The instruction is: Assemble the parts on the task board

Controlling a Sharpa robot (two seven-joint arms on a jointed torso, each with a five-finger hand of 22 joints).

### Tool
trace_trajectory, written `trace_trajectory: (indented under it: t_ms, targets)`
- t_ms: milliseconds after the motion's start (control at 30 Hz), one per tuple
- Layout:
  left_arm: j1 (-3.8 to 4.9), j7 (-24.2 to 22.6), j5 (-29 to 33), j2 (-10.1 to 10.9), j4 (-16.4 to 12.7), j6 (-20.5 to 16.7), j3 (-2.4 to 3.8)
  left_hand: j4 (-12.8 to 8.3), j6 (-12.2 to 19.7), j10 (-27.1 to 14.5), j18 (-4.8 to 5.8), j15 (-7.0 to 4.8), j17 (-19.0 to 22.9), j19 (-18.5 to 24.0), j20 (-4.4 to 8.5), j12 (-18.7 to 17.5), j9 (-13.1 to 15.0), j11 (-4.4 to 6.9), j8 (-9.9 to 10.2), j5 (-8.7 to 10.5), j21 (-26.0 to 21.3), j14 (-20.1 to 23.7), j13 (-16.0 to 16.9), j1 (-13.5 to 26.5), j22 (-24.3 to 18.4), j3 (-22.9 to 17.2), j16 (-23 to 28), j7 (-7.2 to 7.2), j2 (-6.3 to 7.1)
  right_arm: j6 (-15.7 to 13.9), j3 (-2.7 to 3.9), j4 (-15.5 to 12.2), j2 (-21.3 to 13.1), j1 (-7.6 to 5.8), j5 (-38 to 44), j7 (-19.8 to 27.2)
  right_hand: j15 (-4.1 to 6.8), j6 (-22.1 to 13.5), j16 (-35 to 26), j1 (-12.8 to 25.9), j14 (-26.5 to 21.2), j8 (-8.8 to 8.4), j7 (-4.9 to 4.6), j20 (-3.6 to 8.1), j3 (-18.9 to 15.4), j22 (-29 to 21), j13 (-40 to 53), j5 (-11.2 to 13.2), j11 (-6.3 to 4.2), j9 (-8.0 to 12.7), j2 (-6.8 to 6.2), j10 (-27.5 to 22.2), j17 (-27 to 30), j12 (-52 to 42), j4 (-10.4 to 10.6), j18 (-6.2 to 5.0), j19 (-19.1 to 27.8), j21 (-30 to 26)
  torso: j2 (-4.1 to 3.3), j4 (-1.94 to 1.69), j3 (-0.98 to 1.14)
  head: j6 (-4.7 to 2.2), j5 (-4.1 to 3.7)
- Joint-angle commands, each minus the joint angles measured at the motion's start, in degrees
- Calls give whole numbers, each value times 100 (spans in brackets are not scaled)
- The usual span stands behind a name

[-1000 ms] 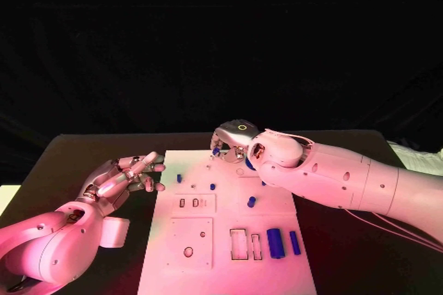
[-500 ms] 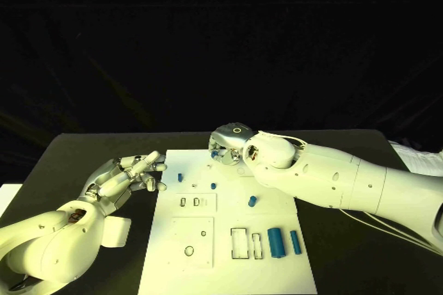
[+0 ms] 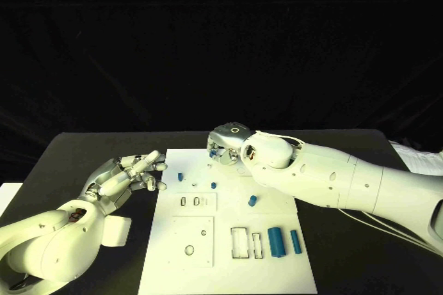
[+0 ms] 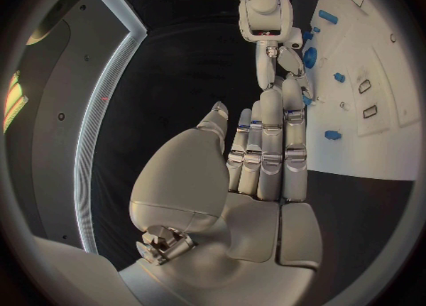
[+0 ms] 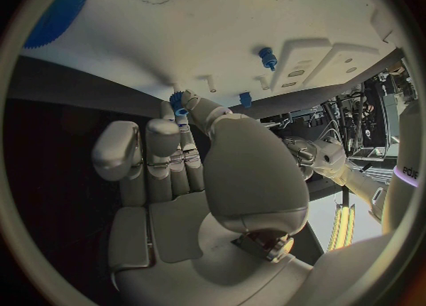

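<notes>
The right hand (image 3: 225, 149) was at the far end of the task board (image 3: 231, 269), and the step in hand looked to be the placing of one small blue part (image 5: 178, 103), which the right wrist view showed pinched at its fingertips (image 5: 190, 100), close above the white surface. Judging by that, the next move would call for a slow, straight descent with the part kept in line with whatever seat it belonged to, and a release only once it stood firm. Which seat that was could not be told: in the head view the right hand's own wrist and forearm covered the board just beneath it, and the part itself was only a speck of blue beside the fingers. The left hand (image 3: 127, 174) rested off the board's near-left edge, fingers (image 4: 270, 125) loosely bent, holding nothing; its tips lay just beside the board without clearly touching it. Between the two hands stood several short blue pegs (image 3: 213, 185), and nearer the robot than either hand lay two longer blue cylinders (image 3: 276, 233) beside empty rectangular slots (image 3: 238, 243). Whether the pegs were fully seated was too small to judge.
</notes>
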State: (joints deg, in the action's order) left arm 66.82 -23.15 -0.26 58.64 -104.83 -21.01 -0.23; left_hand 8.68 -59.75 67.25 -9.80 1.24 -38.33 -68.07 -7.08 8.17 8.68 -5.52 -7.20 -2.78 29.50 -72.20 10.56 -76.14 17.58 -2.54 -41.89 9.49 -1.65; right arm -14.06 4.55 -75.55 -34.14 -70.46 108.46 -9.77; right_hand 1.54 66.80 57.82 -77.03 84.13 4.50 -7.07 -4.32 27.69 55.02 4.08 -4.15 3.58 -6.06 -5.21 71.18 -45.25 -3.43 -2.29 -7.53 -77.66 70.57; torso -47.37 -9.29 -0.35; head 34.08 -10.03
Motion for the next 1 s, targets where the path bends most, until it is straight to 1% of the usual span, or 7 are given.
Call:
trace_trajectory:
  t_ms: [33, 367, 533, 700, 767, 867, 1000]
  targets:
    - [6, -16, 7, -17, -7, 112, 4, -43, 21, -42, -34, 6, -9, 53, -2, -26, 10, -5, 25, -5, 26, 48, 8, -72, 9, -5, 11, 1, -4, 104, -13, 33, 22, 11, 104, -72, -6, -12, 21, -30, 8, -21, -9, 12, 34, 2, 4, -31, -4, -12, 8, -23, 7, -8, 20, 104, 21, 25, -4, -9, -1, 1, -8]
    - [6, -37, 7, -52, 25, 124, 4, -51, 22, -46, -34, 8, -14, 66, -5, -33, 11, -7, 29, -5, 32, 59, 9, -80, 17, -7, 14, 3, -8, 90, -28, 168, 109, 10, 139, -101, -54, -232, -22, 88, -26, -99, -60, -29, 75, -51, -22, -15, 56, 12, -107, -224, 81, 1, 93, 93, 79, 2, -7, -15, -6, 6, -16]
    - [6, -40, 7, -69, 52, 127, 4, -51, 22, -46, -34, 8, -14, 66, -5, -33, 11, -7, 29, -5, 32, 59, 9, -80, 17, -7, 14, 3, -8, 97, -33, 181, 131, 10, 147, -100, -66, -291, -41, 101, -37, -98, -61, -42, 100, -76, -26, 4, 67, 18, -137, -286, 112, 1, 104, 87, 99, -9, -6, -11, 0, 16, -13]
    - [6, -37, 7, -69, 60, 127, 4, -51, 22, -46, -34, 8, -14, 66, -5, -33, 11, -7, 29, -5, 32, 59, 9, -80, 17, -7, 14, 3, -8, 16, -35, 161, 115, 9, 149, -95, -128, -570, -273, 194, -124, -106, -84, -89, 90, -360, -50, 45, 134, 67, -295, -690, 405, 6, 159, 34, 252, -183, -4, -9, 0, 20, -10]
    - [6, -30, 7, -66, 62, 125, 4, -51, 22, -46, -34, 8, -14, 66, -5, -33, 11, -7, 29, -5, 32, 59, 9, -80, 17, -7, 14, 3, -8, -19, -36, 129, 85, 9, 152, -109, -153, -677, -311, 232, -131, -101, -93, -116, 26, -408, -46, 68, 165, 86, -368, -900, 452, 4, 190, 26, 289, -220, -3, -10, 1, 22, -11]
    - [6, -11, 10, -60, 70, 109, 4, -51, 22, -46, -34, 8, -14, 66, -5, -33, 11, -7, 29, -5, 32, 59, 9, -80, 17, -7, 14, 3, -8, -77, -36, 11, -27, 9, 151, -135, -156, -723, -320, 249, -129, -98, -57, -131, -19, -408, -36, 74, 177, 92, -389, -961, 467, -4, 219, 27, 294, -222, 1, -11, 2, 22, -9]
    - [6, -2, 17, -45, 84, 105, 4, -51, 22, -46, -34, 8, -14, 66, -5, -33, 11, -7, 29, -5, 32, 59, 9, -80, 17, -7, 14, 3, -8, -171, -21, -352, -372, 9, 68, -183, -151, -721, -334, 282, -129, -87, -39, -135, -65, -407, -16, 66, 165, 87, -392, -917, 488, -32, 272, 25, 293, -221, 9, 6, 7, 2, -17]
